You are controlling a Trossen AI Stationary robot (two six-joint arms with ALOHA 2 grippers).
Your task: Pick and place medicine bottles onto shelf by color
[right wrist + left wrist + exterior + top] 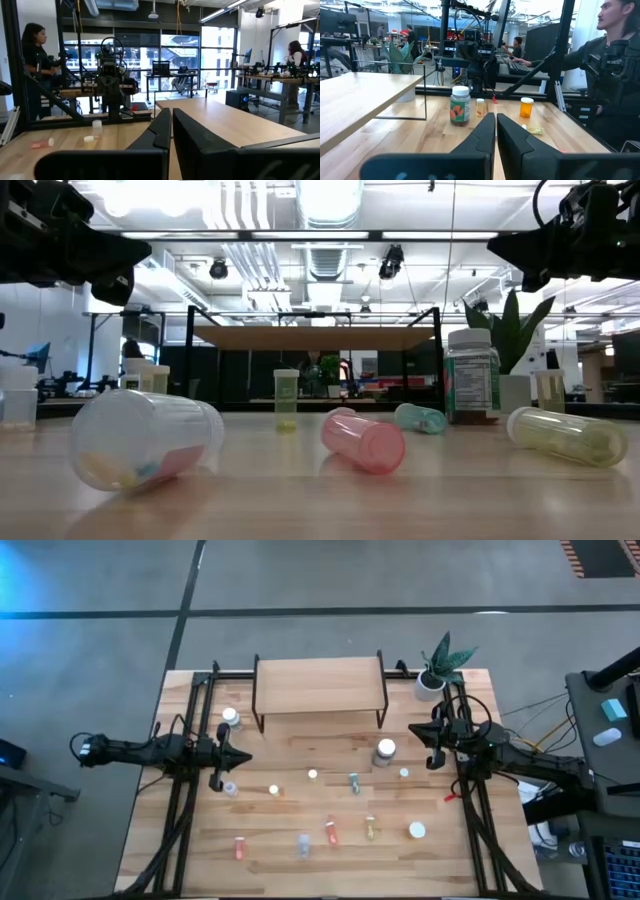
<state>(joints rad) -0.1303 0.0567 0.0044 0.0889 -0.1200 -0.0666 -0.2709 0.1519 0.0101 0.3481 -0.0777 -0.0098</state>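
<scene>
Both arms hang above the wooden surface [300,870] with the sorting apparently not yet begun: the left claw [240,756] hovers at the left side, the right claw [414,727] at the right, each with its fingers pressed together and carrying nothing. The shelf [318,685] at the far edge stands bare, while the medicine bottles [330,832] lie scattered across the middle and near part of the surface, some upright, several tipped on their sides. The step in hand looks like choosing a first bottle; the next move would call for a claw to open, descend over one bottle and close on it (the tipped ones will likely roll if nudged). The overhead view alone gives the whole spread, plus a potted plant [437,672] by the shelf's right end. The table-level view shows which bottles lie flat, a pink one [364,442] and a pale yellow one [566,436] among them. The left wrist view picks out a larger white-capped bottle [460,105] standing just beside the shelf, with a person seated beyond the surface.
</scene>
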